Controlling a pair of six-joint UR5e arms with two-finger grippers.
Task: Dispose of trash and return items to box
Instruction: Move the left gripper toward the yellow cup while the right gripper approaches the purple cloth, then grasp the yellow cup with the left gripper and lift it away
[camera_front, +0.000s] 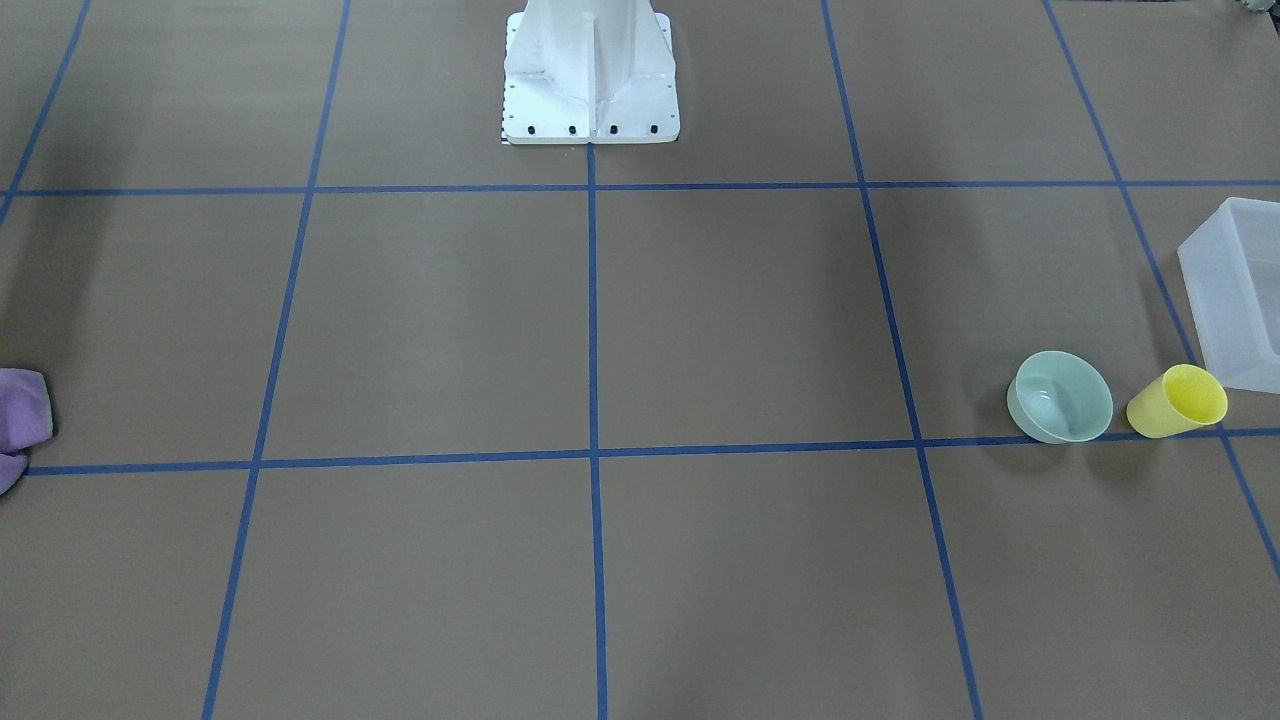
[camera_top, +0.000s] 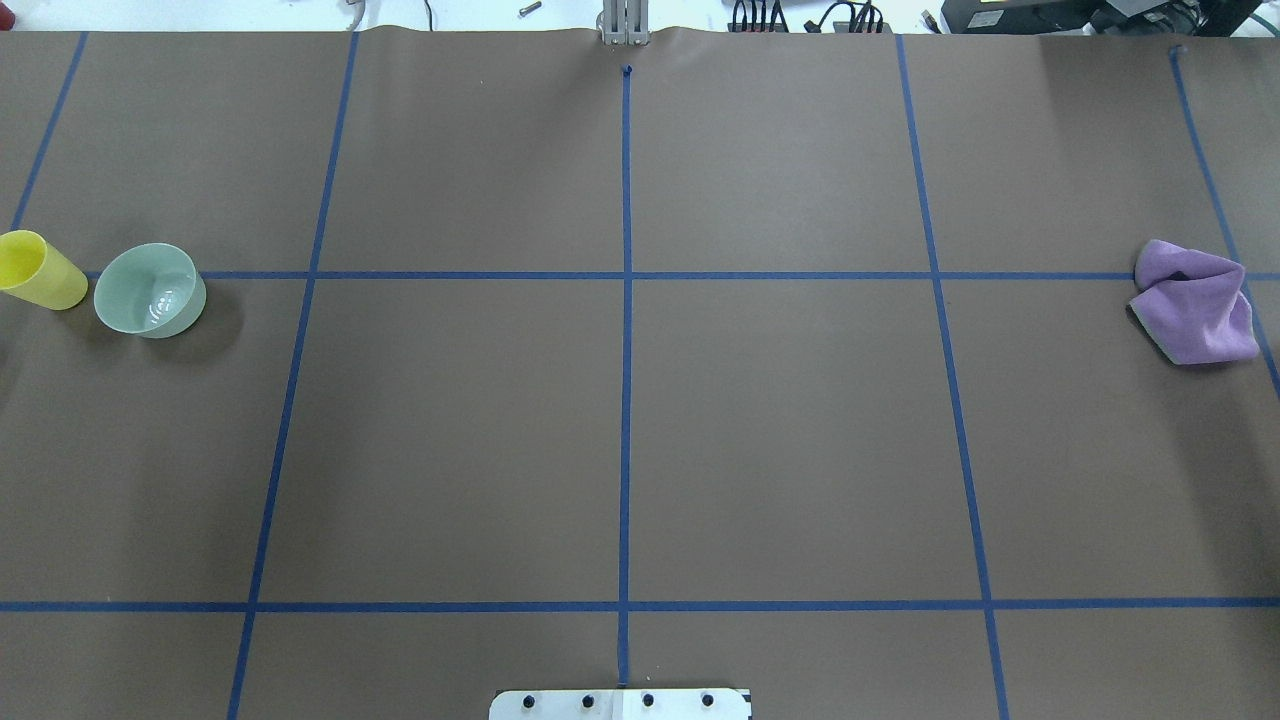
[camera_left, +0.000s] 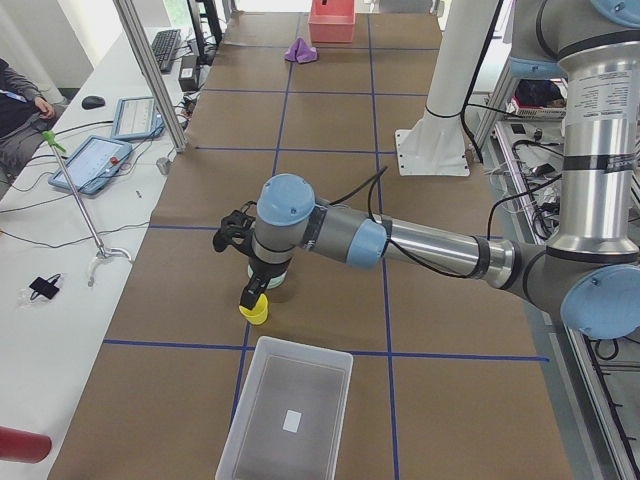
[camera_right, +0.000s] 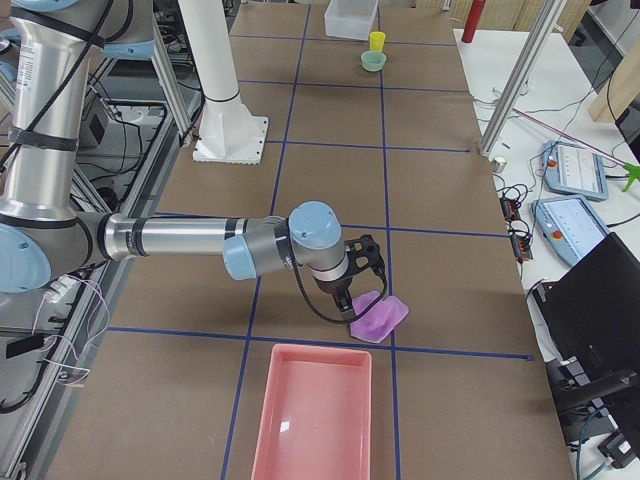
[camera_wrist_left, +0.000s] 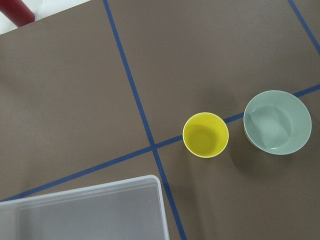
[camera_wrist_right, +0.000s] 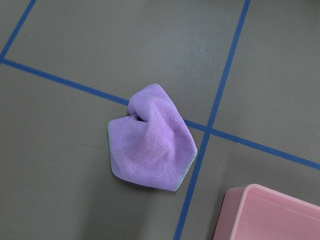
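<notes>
Left pincer (camera_left: 252, 296) over cup (camera_left: 254, 314), right pincer (camera_right: 347, 310) over cloth (camera_right: 380, 317), spread cannot be told; box (camera_left: 240, 405) label (camera_left: 291, 421) illegible.

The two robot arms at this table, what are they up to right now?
Tidying up, and nothing is picked up yet. The left gripper hangs over the yellow cup, which stands upright beside the mint-green bowl, close to the empty frosted box they belong in. At the other end of the table the right gripper hangs over the crumpled purple cloth, the trash, which lies next to a pink tray. Whether either gripper is open cannot be told from these views.
</notes>
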